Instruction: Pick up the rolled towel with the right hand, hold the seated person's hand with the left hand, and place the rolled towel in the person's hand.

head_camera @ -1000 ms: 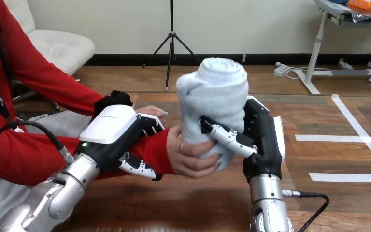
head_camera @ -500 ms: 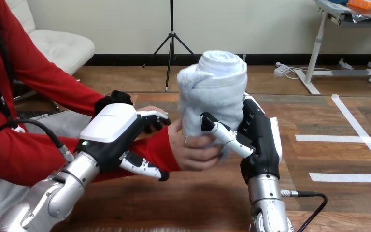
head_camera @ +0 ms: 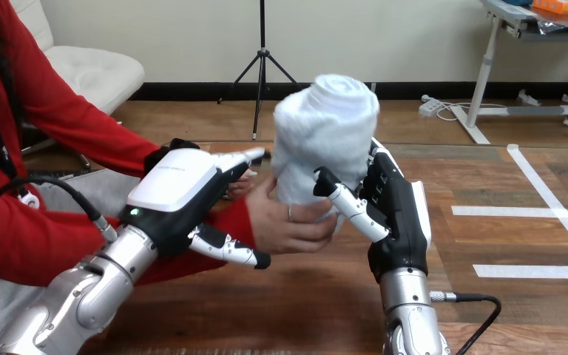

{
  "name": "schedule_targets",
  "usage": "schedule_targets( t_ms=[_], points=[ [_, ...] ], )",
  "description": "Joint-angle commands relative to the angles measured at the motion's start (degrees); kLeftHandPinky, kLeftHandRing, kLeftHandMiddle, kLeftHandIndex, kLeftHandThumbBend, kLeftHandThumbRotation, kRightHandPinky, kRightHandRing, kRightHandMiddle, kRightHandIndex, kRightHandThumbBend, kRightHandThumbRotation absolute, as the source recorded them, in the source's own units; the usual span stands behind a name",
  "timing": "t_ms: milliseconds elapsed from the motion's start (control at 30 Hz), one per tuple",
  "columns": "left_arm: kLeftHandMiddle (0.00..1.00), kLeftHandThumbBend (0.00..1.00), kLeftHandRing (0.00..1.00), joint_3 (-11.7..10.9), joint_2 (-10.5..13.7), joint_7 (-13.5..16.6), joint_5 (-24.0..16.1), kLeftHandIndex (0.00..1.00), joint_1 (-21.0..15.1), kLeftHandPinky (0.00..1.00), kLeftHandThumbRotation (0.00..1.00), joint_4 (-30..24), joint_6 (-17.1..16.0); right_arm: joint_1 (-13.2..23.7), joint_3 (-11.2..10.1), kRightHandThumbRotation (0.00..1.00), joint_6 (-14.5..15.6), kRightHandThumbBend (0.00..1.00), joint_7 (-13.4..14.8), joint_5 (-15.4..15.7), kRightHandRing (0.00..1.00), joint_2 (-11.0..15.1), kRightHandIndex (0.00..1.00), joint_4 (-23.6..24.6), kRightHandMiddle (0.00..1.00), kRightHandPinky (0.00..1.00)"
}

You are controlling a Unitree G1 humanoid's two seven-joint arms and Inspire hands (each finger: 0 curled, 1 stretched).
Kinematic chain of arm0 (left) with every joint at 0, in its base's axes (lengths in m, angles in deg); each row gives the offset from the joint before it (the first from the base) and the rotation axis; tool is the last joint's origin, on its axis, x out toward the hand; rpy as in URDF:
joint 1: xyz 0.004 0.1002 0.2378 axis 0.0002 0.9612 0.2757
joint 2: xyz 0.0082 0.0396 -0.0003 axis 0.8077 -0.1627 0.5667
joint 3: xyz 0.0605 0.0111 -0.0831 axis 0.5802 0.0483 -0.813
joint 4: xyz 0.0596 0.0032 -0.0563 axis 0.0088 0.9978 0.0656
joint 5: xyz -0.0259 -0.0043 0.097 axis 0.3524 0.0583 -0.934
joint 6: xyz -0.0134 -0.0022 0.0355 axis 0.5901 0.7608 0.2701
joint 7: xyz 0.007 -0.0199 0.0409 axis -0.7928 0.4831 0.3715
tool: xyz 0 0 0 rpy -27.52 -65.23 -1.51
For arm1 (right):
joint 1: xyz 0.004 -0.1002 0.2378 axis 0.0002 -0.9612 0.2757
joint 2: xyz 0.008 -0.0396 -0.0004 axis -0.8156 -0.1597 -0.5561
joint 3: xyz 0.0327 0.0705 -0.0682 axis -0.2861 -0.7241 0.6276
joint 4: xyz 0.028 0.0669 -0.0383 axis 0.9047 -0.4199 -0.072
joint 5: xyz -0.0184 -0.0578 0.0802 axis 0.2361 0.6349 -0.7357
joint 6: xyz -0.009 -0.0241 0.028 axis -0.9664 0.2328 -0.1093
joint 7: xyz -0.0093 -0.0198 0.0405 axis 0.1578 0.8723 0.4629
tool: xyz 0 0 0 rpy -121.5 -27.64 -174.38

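Observation:
The rolled towel, white and thick, stands upright above the table's middle. The person's hand is wrapped round its lower part. My right hand stands just right of the towel. Its fingers are nearly straight against the towel's right side, and its thumb stretches across the lower front. My left hand lies over the person's red-sleeved wrist, fingers straight and pointing right, thumb stretched out below the wrist.
The wooden table runs across the lower view. The person's other hand peeks out behind my left hand. White tape lines mark the table at the right.
My left hand's fingers have straightened off the person's wrist. My right hand's thumb and fingers have loosened from the towel, which now rests in the person's hand and has risen slightly.

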Motion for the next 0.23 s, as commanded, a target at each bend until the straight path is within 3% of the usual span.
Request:
schedule_targets(
  t_ms=[0, 200],
  points=[
    [0.95, 1.0, 0.95, -1.86, 1.16, 0.62, 0.4, 0.99, 0.36, 0.96, 0.44, -3.42, 0.74, 3.15, -0.98, 0.52, 0.14, 1.0, 0.01, 0.32, 0.79, -1.63, 0.87, 1.34, 0.8, 0.75],
    [0.99, 1.0, 0.98, -2.25, 1.14, 0.06, 0.94, 1.0, 1.63, 0.98, 0.47, -4.64, 0.98, 2.86, -1.05, 0.56, 0.55, 1.0, -0.42, 0.73, 0.8, -0.85, 0.89, 1.5, 0.81, 0.76]
  ],
)
